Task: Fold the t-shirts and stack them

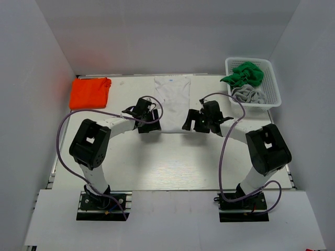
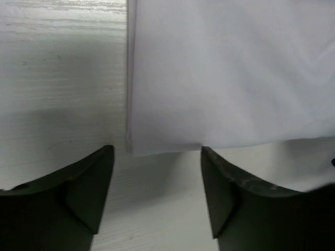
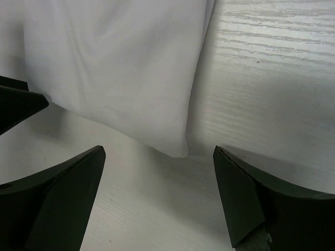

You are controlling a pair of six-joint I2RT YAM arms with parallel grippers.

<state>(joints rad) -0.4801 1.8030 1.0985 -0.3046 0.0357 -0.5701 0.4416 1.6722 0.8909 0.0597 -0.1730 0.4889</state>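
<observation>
- Top external view
  - The white t-shirt (image 1: 172,102) lies flat at the middle of the table (image 1: 172,162), its hem toward the arms.
  - The left gripper (image 1: 151,124) sits at the shirt's near left corner and the right gripper (image 1: 189,121) at its near right corner. From above I cannot tell how wide either one stands.
  - The orange t-shirt (image 1: 90,92) lies folded at the far left, well apart from the white one.
  - At the far right stands a white mesh basket (image 1: 273,86) holding the green t-shirt (image 1: 243,73) and, nearer the arms, the grey t-shirt (image 1: 249,94) — both crumpled.
- Left wrist view
  - The left gripper (image 2: 157,157) is spread wide with nothing between its fingers (image 2: 89,188).
  - The white t-shirt (image 2: 230,73) lies on the table (image 2: 57,78), its corner just beyond the fingertips and not touching them.
- Right wrist view
  - The right gripper (image 3: 159,154) also stands wide apart and grips nothing.
  - The white t-shirt (image 3: 115,63) comes to a corner between the fingertips — flat on the table (image 3: 272,68).
</observation>
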